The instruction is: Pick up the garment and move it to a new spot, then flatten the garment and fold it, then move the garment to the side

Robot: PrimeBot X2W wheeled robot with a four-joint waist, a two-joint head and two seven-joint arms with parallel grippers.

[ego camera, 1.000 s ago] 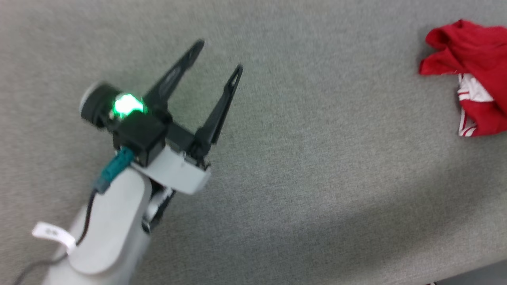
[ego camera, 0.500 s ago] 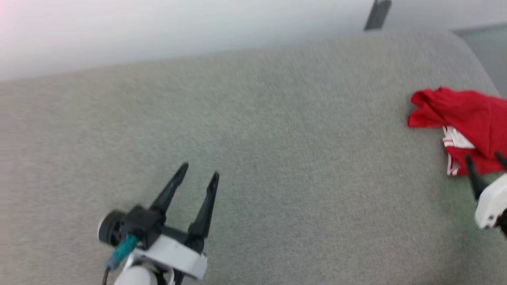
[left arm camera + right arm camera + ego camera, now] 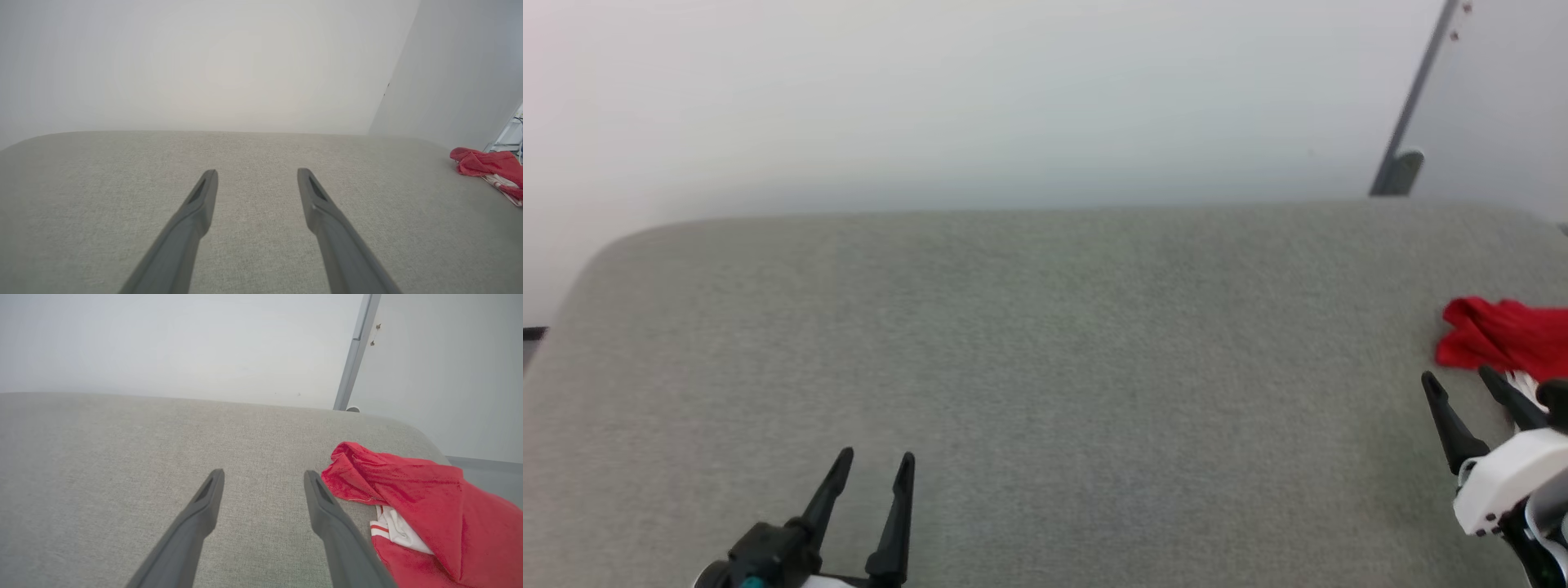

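Where garment [image 3: 416, 498] lies, right end effector [image 3: 263, 472] adjacent

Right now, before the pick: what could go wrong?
1. The garment lies crumpled by the pad's right corner, to the side of the open right jaws. If they close where they point, they would likely pinch bare pad.
2. It is bunched in layers close to the edge, so a shallow pinch may take one fold and drag the rest off the pad.
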